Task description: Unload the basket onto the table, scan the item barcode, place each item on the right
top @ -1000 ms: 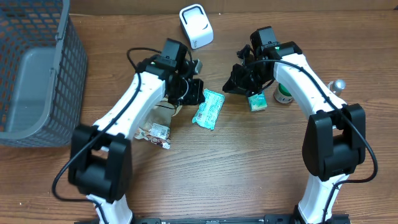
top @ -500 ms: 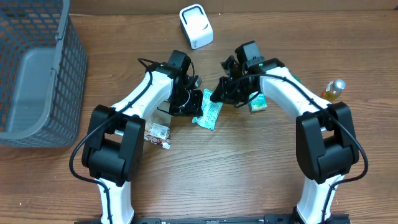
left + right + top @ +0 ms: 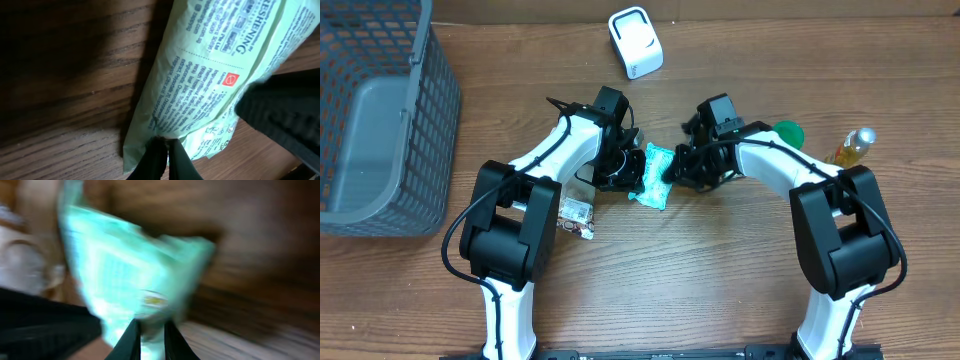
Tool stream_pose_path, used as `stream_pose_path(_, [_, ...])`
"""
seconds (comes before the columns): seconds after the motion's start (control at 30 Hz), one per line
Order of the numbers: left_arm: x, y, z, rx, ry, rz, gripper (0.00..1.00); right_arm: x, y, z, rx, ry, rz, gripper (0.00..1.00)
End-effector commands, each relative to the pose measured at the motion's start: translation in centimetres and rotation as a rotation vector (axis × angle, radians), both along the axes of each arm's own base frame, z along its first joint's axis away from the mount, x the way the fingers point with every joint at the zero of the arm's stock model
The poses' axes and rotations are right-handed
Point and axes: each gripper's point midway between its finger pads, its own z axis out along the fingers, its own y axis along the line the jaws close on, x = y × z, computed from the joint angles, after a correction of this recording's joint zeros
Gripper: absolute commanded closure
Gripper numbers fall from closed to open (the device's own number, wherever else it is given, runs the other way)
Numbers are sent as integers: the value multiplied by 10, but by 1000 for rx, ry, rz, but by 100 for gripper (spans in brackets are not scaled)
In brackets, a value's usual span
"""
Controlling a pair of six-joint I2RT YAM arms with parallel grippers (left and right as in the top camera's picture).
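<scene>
Nearest the arm bases, a crumpled wrapper (image 3: 574, 212) with a white label is seen on the wooden tabletop (image 3: 720, 270), just beside the left arm.

Further in, at the middle of the tabletop, the mint-green packet (image 3: 654, 180) is found between the two hands, its long axis running roughly near to far. It is approached from its left side by the left hand (image 3: 164, 150) and from its right side by the right hand (image 3: 149, 335). In the left wrist view the packet's printed face is shown against the wood, and the left fingers are pressed together at its lower edge. Whether a fold of film is caught between them cannot be told. In the right wrist view, which is heavily blurred, green film is seen between the two right fingers, but this hand is only at the packet's end, not yet clamped on it. Whether the packet is raised off the wood cannot be told.

To the right of the right arm, a green-lidded container (image 3: 786, 131) is partly hidden by that arm, and a small bottle (image 3: 854, 146) with amber contents and a silver cap is seen near the right edge.

At the far left, a grey mesh basket (image 3: 438, 95) is placed well apart from the hands. At the far edge, beyond both hands, a white scanner (image 3: 635, 42) is set upright on the tabletop.
</scene>
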Motion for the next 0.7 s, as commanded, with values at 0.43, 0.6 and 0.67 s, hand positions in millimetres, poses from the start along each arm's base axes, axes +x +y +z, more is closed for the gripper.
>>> stream_pose_path(0.43, [33, 28, 37, 102, -76, 4, 96, 2, -3, 49, -16, 38, -11, 91])
stream_pose_path(0.6, [46, -7, 52, -103, -121, -7, 96, 32, 6, 73, 30, -100, -14, 92])
stream_pose_path(0.67, [55, -11, 53, -116, -168, -12, 96, 44, 4, 72, 7, -151, -38, 95])
